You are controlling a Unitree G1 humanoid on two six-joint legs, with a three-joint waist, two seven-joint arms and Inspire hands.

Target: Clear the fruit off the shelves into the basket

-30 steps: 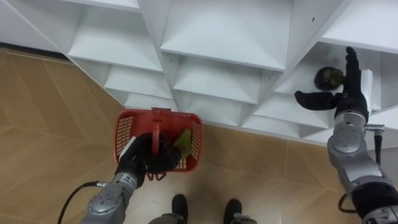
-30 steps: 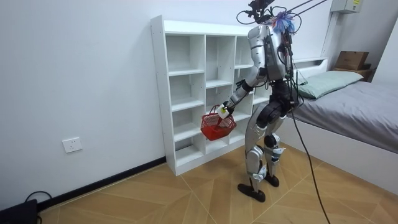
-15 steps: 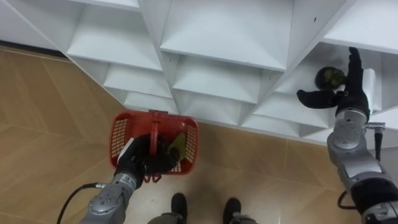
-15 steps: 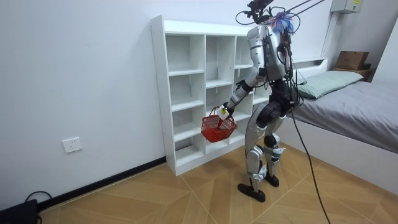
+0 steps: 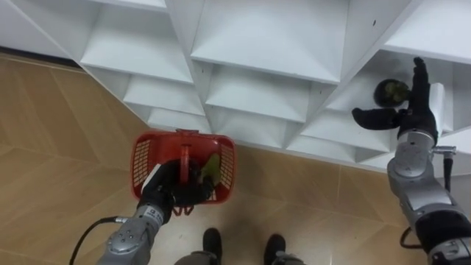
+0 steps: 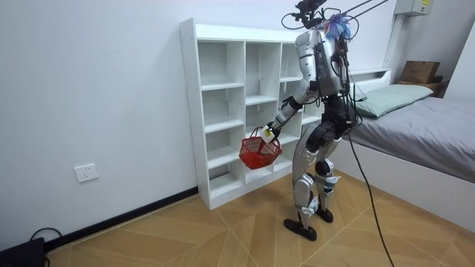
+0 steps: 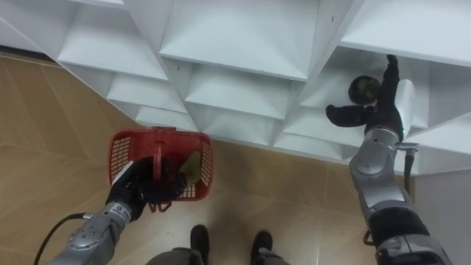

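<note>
My left hand (image 5: 168,193) (image 7: 137,190) is shut on the upright handle of a red mesh basket (image 5: 147,158) (image 7: 123,151) (image 6: 260,151) that hangs in front of the white closet's (image 5: 250,44) (image 6: 223,104) lower shelves. A green-yellow fruit (image 5: 212,165) (image 7: 190,163) lies inside the basket. A dark round fruit (image 5: 391,91) (image 7: 363,88) sits in a compartment at the right. My right hand (image 5: 412,110) (image 7: 383,107) is open beside it, fingers straight up on the fruit's right and thumb stretched out below it, apart from it.
The closet stands against a white wall on a wooden floor (image 5: 44,140). The robot stands facing the shelves. A bed (image 6: 430,126) lies at the room view's right, with a wall socket (image 6: 87,173) low on the wall at the room view's left.
The basket has swayed slightly in my left hand. My right hand has stayed put beside the dark fruit.
</note>
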